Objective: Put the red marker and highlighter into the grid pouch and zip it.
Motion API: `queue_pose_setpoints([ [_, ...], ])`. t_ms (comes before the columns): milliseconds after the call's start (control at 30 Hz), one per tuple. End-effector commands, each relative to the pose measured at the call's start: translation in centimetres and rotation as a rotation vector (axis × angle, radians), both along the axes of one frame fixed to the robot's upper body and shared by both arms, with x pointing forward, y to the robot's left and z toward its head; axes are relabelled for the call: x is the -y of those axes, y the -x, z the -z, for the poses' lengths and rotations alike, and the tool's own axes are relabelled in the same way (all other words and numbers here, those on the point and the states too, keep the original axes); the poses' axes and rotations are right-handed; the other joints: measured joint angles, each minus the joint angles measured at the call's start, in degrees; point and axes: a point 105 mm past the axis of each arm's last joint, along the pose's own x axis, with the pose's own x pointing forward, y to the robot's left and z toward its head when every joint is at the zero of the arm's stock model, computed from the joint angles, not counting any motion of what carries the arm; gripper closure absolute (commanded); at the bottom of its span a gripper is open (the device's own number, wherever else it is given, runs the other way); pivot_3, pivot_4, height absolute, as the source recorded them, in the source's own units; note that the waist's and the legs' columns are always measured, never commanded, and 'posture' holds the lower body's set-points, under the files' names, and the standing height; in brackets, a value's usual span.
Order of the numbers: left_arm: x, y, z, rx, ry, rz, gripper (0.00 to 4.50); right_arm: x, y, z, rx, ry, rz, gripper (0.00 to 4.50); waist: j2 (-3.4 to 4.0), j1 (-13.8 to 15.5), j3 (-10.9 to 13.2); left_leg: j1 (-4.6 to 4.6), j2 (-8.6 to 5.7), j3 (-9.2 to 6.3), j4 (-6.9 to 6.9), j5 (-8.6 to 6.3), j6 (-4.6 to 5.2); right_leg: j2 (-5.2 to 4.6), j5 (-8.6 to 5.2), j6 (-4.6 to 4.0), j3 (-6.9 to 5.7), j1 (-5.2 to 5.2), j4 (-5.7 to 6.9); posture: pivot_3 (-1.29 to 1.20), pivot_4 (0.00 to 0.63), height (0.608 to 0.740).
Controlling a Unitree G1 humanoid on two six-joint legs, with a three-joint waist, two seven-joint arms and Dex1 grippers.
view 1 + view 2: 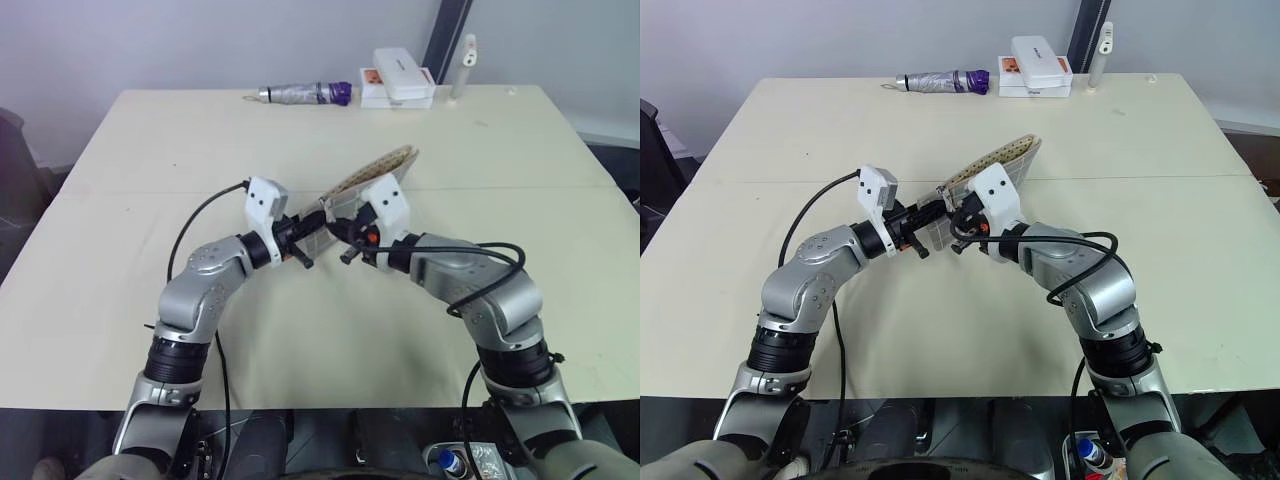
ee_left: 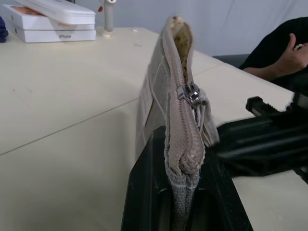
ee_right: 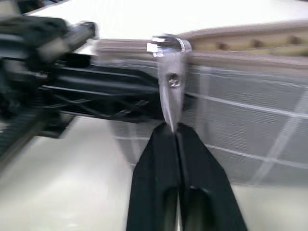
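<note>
Zipping is the step in hand, as far as I can judge: the grid pouch [image 1: 372, 178] is held up off the worktop [image 1: 130, 260] between the two arms, and the zipper pull [image 3: 167, 72] sits close to the end the left gripper [image 2: 179, 192] holds, so most of the track looks unclosed. To do it well, the left side should hold firm while the right draws the pull straight along the teeth toward the far end, keeping the fabric taut so the slider does not snag or slip free.

Nearest me, the left gripper is clamped shut on one end of the pouch, the fabric pinched between its black fingers [image 2: 144, 192]. Just to its three o'clock, the right gripper [image 3: 176, 139] is closed tight on the tip of the silver pull, fingers pressed together with no gap.

From there the pouch rises toward one o'clock, its mouth gaping and the spotted lining showing. I cannot see the red marker or the highlighter; whether they lie inside is hidden.

Farther back, at twelve o'clock along the worktop's far edge, lie a silver tube [image 1: 300, 94] with a purple cap and a stack of white boxes [image 1: 400, 78]. A person's hand [image 2: 293, 55] shows beyond the worktop.
</note>
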Motion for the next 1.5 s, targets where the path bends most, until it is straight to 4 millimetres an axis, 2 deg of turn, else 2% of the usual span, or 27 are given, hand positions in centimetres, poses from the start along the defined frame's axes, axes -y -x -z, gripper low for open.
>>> queue_pose_setpoints([
  [33,-0.1,0.4,-1.3,0.084,-0.009,0.002,4.5,1.1,-0.4,-2.2,0.086,-0.001,0.026,4.47,0.0,0.0,0.0,0.0,0.0,0.0,0.0,0.0,0.0,0.0,0.0,0.0,0.0,0.0,0.0,0.0,0.15,0.74],
  [133,-1.1,-0.2,-0.4,0.139,-0.122,-0.037,4.5,3.1,-0.5,-3.1,0.123,0.056,0.057,4.47,0.0,0.0,0.0,0.0,0.0,0.0,0.0,0.0,0.0,0.0,0.0,0.0,0.0,0.0,0.0,0.0,0.15,0.74],
  [267,-2.7,-0.4,0.9,0.201,-0.253,-0.053,4.5,7.0,-1.2,-4.5,0.172,0.141,0.158,4.47,0.01,0.1,0.0,0.0,-0.01,0.01,-0.01,0.0,0.0,-0.02,0.0,0.0,0.0,0.01,-0.02,0.0,0.15,0.74],
  [433,-4.6,-0.5,1.5,0.227,-0.309,-0.074,4.5,12.9,-2.2,-5.9,0.202,0.236,0.33,4.47,0.01,-0.1,0.0,0.03,0.01,0.01,-0.06,0.0,0.01,-0.02,0.0,-0.01,0.02,0.02,-0.03,0.0,0.15,0.74],
  [533,-5.4,-0.5,1.7,0.227,-0.32,-0.087,4.5,15.0,-2.5,-6.3,0.207,0.258,0.396,4.47,0.02,-0.2,0.0,0.05,0.02,0.03,-0.08,-0.01,0.01,-0.02,0.0,-0.01,0.03,0.02,-0.04,0.0,0.15,0.74],
  [633,-6.0,-0.4,1.9,0.224,-0.324,-0.099,4.5,16.1,-2.5,-6.1,0.202,0.285,0.415,4.47,0.02,-0.2,0.0,0.05,0.04,0.04,-0.09,-0.01,0.01,0.0,0.0,-0.01,0.05,0.02,-0.04,0.0,0.15,0.74],
  [733,-5.8,-0.1,1.8,0.238,-0.326,-0.086,4.5,14.8,-1.9,-4.8,0.154,0.282,0.333,4.47,0.02,-0.1,0.0,0.04,0.03,0.05,-0.07,-0.01,0.01,-0.03,0.0,-0.01,0.05,0.03,-0.04,0.0,0.15,0.74],
  [800,-5.4,0.5,1.8,0.225,-0.307,-0.046,4.5,14.0,-1.5,-4.3,0.118,0.257,0.283,3.93,0.02,-0.2,0.0,0.05,0.04,0.04,-0.07,-0.01,0.01,-0.02,0.0,-0.01,0.06,0.04,-0.04,0.0,0.15,0.74],
  [867,-5.1,1.1,1.8,0.21,-0.289,-0.018,3.76,13.7,-1.1,-3.9,0.111,0.269,0.26,3.18,0.05,-0.3,0.0,0.06,0.05,0.04,-0.08,-0.01,0.01,-0.01,0.0,-0.01,0.06,0.04,-0.04,0.0,0.15,0.74],
  [900,-5.1,1.3,1.6,0.206,-0.274,-0.019,3.39,13.7,-1.0,-3.8,0.109,0.276,0.255,2.63,0.07,-0.3,0.0,0.06,0.05,0.05,-0.09,-0.01,0.01,-0.01,0.0,-0.01,0.07,0.03,-0.04,0.0,0.15,0.74],
  [1000,-6.3,1.5,1.0,0.188,-0.242,-0.074,1.83,13.7,-0.3,-3.3,0.103,0.298,0.221,1.02,0.04,0.0,0.0,0.01,0.05,0.03,-0.07,-0.01,0.01,-0.02,0.0,-0.01,0.06,0.01,-0.04,0.0,0.15,0.74],
  [1067,-7.4,1.8,0.8,0.148,-0.206,-0.095,0.84,14.1,0.0,-3.1,0.101,0.308,0.215,1.02,0.03,0.2,0.0,0.0,0.04,0.03,-0.05,-0.01,0.01,-0.04,0.0,-0.01,0.05,0.02,-0.05,0.0,0.15,0.74],
  [1367,-15.2,3.1,0.7,0.045,-0.174,-0.351,0.84,17.3,0.5,-2.0,0.088,0.369,0.246,1.02,0.03,0.1,0.0,0.04,0.04,0.03,-0.07,-0.01,0.01,-0.06,0.0,-0.01,0.04,0.05,-0.1,0.0,0.15,0.74],
  [1500,-16.8,3.8,1.4,0.014,-0.222,-0.419,0.84,17.8,0.4,-1.8,0.089,0.37,0.244,1.02,0.04,0.1,0.0,0.04,0.04,0.04,-0.08,-0.01,0.01,-0.08,0.0,-0.01,0.05,0.06,-0.11,0.0,0.15,0.74],
])
